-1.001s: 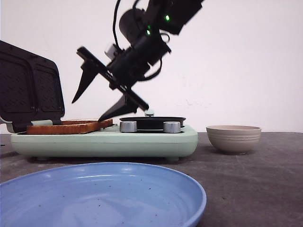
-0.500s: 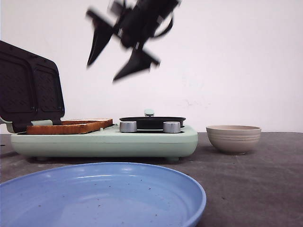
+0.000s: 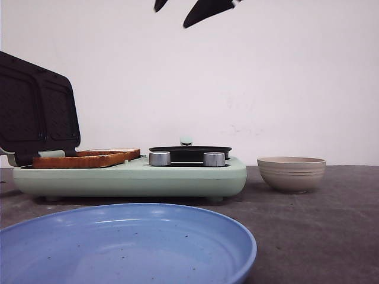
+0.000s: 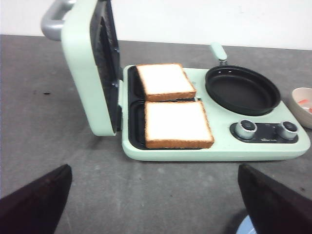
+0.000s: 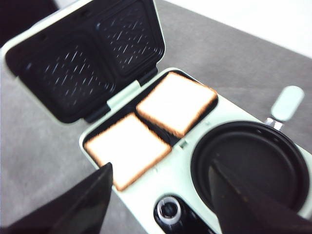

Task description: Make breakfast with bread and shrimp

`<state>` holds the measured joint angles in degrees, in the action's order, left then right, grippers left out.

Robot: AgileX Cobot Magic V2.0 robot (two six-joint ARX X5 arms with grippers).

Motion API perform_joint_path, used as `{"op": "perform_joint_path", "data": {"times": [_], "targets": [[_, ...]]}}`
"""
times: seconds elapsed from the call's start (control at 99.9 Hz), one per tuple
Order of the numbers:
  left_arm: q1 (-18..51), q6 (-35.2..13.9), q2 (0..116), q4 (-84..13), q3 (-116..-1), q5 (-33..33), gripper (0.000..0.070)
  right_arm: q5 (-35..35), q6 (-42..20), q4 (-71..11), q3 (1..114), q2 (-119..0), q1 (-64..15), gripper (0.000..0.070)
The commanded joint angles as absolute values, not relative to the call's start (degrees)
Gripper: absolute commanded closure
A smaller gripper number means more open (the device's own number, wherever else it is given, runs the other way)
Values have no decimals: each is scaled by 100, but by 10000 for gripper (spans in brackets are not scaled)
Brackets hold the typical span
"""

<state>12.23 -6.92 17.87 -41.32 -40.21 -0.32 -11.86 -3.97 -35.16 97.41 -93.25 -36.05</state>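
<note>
Your right gripper [image 5: 158, 204] has its jaws spread wide with nothing between them, hanging high over the breakfast maker [image 5: 183, 168]; in the front view only its two dark fingertips [image 3: 204, 12] show at the top edge of the frame. Your left gripper [image 4: 156, 200] is also wide open and empty, its dark fingers [image 4: 36, 202] apart at either side of the wrist view, above bare table [image 4: 44, 122] in front of the appliance. The bread [image 4: 176, 124] sits as two toasted-edged slices, one in each well of the sandwich plate, side by side and just about touching along the divider; second slice [image 4: 165, 81] is the one farther from the left camera. The lid [image 3: 37, 109] stands open, nearly upright, on the left end of the maker in the front view, with its dark ribbed plates facing the bread. Next to the bread is the round black pan [image 4: 242, 89], empty, with a mint handle [image 4: 218, 50] sticking out the back. Two silver knobs [image 3: 160, 158] sit on the front beside the pan. The beige ribbed bowl [image 3: 291, 173] stands on the table just right of the maker, apart from it; the shrimp [image 4: 303, 102] shows only as a pinkish blur inside it in the left wrist view. A blue plate [image 3: 127, 245] lies nearest the front camera, empty
</note>
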Motion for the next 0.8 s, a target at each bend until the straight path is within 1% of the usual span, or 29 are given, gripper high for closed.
{"op": "perform_joint_path", "data": {"times": [0.0, 0.07, 0.16, 0.24, 0.35, 0.48, 0.591, 0.701, 0.791], "targets": [[1227, -609, 1787, -4064, -4053, -69, 0, -1127, -231, -3135, 9188, -8919, -3660, 364], [1227, -609, 1785, -4064, -4053, -67, 0, -965, -231, -2659, 8409, -8405, -3660, 383], [1227, -609, 1787, -4058, -4053, -69, 0, -690, -325, -2088, 7284, -7620, -3660, 384], [1227, -611, 1787, -4032, -4053, -69, 0, -373, -655, -1643, 6274, -6855, -3660, 384], [1227, -644, 1787, -3979, -4053, -67, 0, 32, -1111, -1347, 5218, -5935, -3660, 384], [1227, -716, 1787, -3863, -4053, -67, 0, 368, -1391, -1492, 4189, -4864, -3662, 384], [1227, -718, 1787, -3839, -4053, -64, 0, 545, -1673, -1673, 3599, -4143, -3662, 384], [1227, -718, 1787, -3870, -4053, -64, 0, 718, -1876, -1984, 3242, -3509, -3662, 384], [1227, -718, 1787, -3927, -4053, -67, 0, 762, -1892, -2329, 3107, -3153, -3662, 384]]}}
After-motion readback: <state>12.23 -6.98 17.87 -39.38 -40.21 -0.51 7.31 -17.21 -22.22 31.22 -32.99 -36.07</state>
